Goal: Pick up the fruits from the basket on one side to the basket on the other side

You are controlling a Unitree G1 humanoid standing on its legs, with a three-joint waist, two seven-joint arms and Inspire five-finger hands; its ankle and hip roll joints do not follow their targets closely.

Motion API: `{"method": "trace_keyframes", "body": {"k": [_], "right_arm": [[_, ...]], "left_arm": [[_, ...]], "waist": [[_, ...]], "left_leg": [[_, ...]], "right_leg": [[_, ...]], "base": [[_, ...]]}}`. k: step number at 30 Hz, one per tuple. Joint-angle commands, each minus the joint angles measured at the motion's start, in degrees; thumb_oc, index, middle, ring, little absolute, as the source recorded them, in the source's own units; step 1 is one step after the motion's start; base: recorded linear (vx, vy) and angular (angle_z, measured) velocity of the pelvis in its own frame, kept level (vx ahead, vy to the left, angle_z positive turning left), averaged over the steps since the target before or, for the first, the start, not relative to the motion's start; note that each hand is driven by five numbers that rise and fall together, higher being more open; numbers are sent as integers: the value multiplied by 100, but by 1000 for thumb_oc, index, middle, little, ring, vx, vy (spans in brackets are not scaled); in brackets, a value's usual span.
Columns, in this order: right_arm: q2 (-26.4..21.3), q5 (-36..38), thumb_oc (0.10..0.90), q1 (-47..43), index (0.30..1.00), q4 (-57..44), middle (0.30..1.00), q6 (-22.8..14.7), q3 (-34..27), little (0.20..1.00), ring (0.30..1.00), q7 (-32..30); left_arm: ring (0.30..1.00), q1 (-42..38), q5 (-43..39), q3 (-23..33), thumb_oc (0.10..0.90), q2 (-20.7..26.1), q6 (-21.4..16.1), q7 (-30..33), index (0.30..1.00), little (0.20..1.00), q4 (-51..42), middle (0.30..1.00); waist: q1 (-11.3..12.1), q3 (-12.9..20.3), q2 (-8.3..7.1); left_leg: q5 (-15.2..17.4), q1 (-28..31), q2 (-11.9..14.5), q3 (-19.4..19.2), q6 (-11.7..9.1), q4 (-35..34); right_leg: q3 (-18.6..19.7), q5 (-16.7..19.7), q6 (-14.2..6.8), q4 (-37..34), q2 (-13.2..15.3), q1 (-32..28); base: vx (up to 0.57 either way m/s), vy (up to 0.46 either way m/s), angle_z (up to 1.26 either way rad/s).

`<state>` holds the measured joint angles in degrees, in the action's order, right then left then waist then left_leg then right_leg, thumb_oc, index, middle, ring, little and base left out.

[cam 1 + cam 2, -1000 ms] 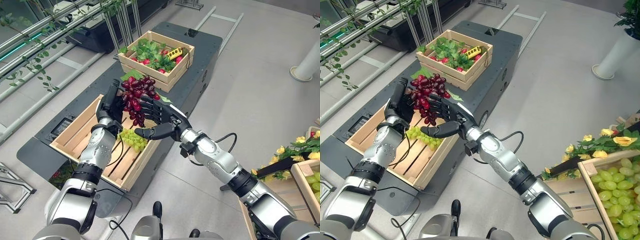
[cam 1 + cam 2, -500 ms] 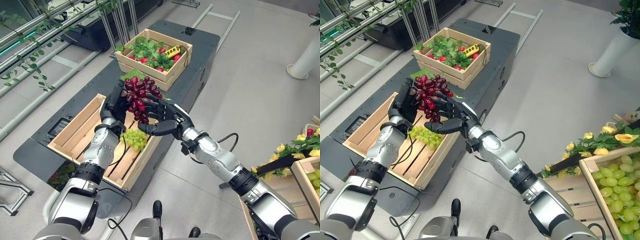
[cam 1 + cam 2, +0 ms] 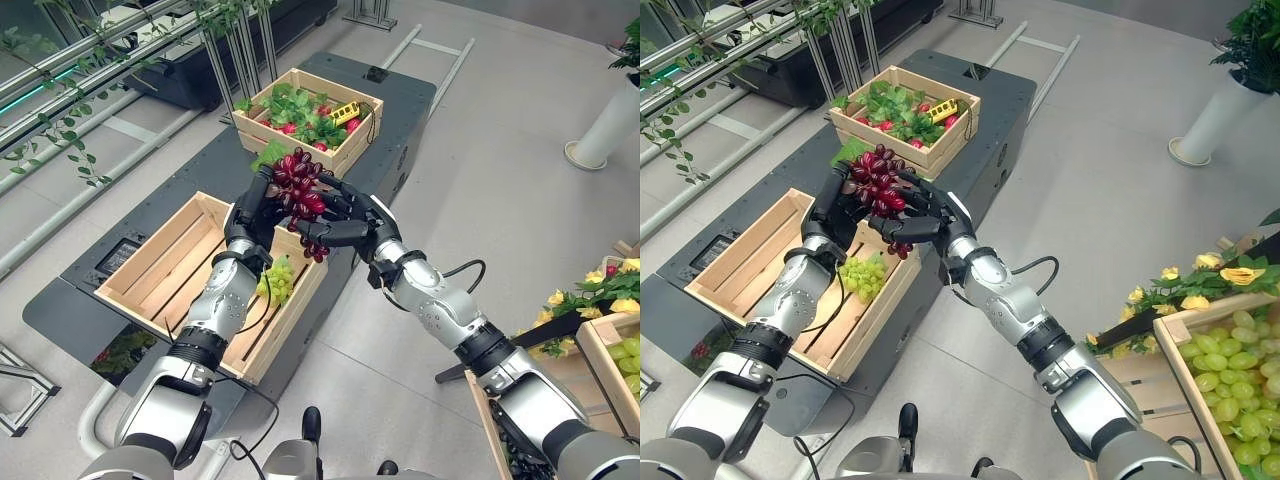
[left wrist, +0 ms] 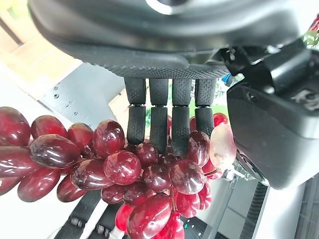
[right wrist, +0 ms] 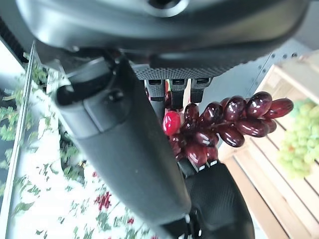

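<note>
while my left hand [image 3: 250, 215] and right hand [image 3: 350, 222] curl round it, the glossy dark-red grape bunch [image 3: 300, 190] hangs mid-frame above the slatted wooden crate [image 3: 160, 265].

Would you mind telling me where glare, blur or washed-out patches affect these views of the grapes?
Left wrist view: the red grapes are sharp with small glints, while the left hand blocks the top and the background is washed out. Right wrist view: the right hand looms dark and soft, with pale blown-out areas beside it. Left eye view: evenly lit.
</note>
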<state>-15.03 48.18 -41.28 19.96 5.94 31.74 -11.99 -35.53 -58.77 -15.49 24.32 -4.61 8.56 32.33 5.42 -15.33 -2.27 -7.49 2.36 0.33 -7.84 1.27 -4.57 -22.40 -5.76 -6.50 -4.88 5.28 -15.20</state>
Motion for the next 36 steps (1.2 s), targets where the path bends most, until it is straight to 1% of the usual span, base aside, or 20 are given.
{"method": "trace_keyframes", "body": {"k": [1,6,10,11,14,16,18,21,22,24,26,28,29,31,32,34,36], "right_arm": [[478,117,800,-450,900,530,900,-52,-33,900,900,-127],[534,174,800,-340,900,862,900,153,18,900,900,-137],[593,126,800,-246,900,988,900,325,100,900,900,-64],[630,109,800,-207,900,1029,900,421,144,900,900,22],[667,215,800,-135,900,1077,900,497,211,900,900,177],[714,352,800,-92,900,1070,900,476,234,900,900,207],[767,555,800,-55,900,1086,900,386,222,900,900,253],[845,937,800,-30,900,984,900,120,161,900,900,377],[850,967,800,-30,900,969,900,88,157,900,900,391],[894,1138,800,-41,900,799,900,-131,71,900,900,504],[921,1237,800,-44,900,688,900,-219,35,900,900,556],[976,1366,800,-16,900,462,900,-398,-25,900,900,628],[1019,1362,800,2,900,302,900,-581,-67,900,900,673],[1033,1313,800,-11,900,219,900,-743,-110,900,900,701],[1042,1228,800,-6,900,99,900,-917,-170,900,900,707],[1029,1083,800,-12,900,-14,900,-1081,-204,900,900,663],[1009,954,800,2,900,-88,900,-1142,-239,900,900,647]], "left_arm": [[300,-1002,31,-349,400,-471,-609,-517,300,300,-438,300],[300,-1046,32,-396,400,-492,-563,-334,300,300,-712,300],[300,-1034,62,-383,400,-487,-560,-258,300,300,-812,300],[300,-1041,77,-380,400,-474,-567,-231,300,300,-856,300],[300,-1041,194,-376,400,-450,-601,-255,300,300,-909,300],[300,-1014,270,-394,400,-463,-632,-289,300,300,-948,300],[300,-990,391,-426,400,-459,-650,-312,300,300,-1024,300],[300,-941,472,-465,400,-454,-636,-338,300,300,-1134,300],[300,-936,474,-469,400,-453,-632,-337,300,300,-1142,300],[300,-874,474,-475,400,-447,-598,-360,300,300,-1221,300],[300,-834,486,-475,400,-461,-579,-352,300,300,-1270,300],[300,-754,524,-451,400,-491,-552,-374,300,300,-1325,300],[300,-689,568,-431,400,-518,-542,-393,300,300,-1335,300],[300,-657,632,-412,400,-538,-527,-391,300,300,-1332,300],[300,-616,725,-400,400,-580,-507,-371,300,300,-1315,300],[300,-577,747,-398,400,-588,-502,-337,300,300,-1277,300],[300,-532,771,-359,400,-599,-501,-318,300,300,-1235,300]], "waist": [[51,1293,229],[90,1309,225],[107,1297,231],[108,1288,239],[115,1279,246],[121,1265,248],[132,1258,249],[139,1250,254],[140,1249,255],[145,1252,261],[147,1256,264],[147,1263,269],[143,1266,272],[139,1273,274],[129,1281,279],[120,1292,283],[108,1298,285]], "left_leg": [[949,427,-73,365,-299,-43],[960,421,-75,408,-291,-43],[958,415,-81,436,-291,-43],[957,410,-85,446,-289,-43],[960,401,-88,449,-290,-43],[960,405,-92,464,-287,-43],[960,411,-93,471,-286,-43],[963,414,-92,483,-285,-43],[963,415,-92,484,-285,-43],[956,414,-95,495,-282,-43],[957,411,-94,495,-278,-43],[957,410,-97,497,-269,-43],[955,419,-93,483,-266,-43],[959,419,-90,472,-262,-43],[963,424,-92,473,-255,-43],[967,431,-91,468,-251,-43],[969,441,-90,456,-248,-43]], "right_leg": [[27,245,409,35,-110,464],[-18,229,421,31,-112,445],[-28,228,425,35,-108,447],[-25,230,425,36,-107,452],[-31,237,420,27,-106,459],[-35,239,421,25,-106,453],[-40,245,419,19,-108,444],[-36,252,417,9,-112,437],[-36,252,417,9,-113,437],[-28,264,413,7,-116,438],[-26,266,411,6,-115,443],[-20,269,409,2,-115,444],[-17,271,406,6,-112,443],[-11,273,403,2,-114,445],[0,279,400,-9,-116,442],[11,280,394,-12,-117,439],[26,277,393,-12,-120,434]], "base": [[0,0,0],[-5,-2,6],[0,0,0],[0,0,0],[0,0,0],[0,0,0],[0,0,0],[0,0,0],[0,0,0],[0,0,0],[0,0,0],[0,0,0],[0,0,0],[0,0,0],[0,0,0],[0,0,0],[0,0,0]]}}
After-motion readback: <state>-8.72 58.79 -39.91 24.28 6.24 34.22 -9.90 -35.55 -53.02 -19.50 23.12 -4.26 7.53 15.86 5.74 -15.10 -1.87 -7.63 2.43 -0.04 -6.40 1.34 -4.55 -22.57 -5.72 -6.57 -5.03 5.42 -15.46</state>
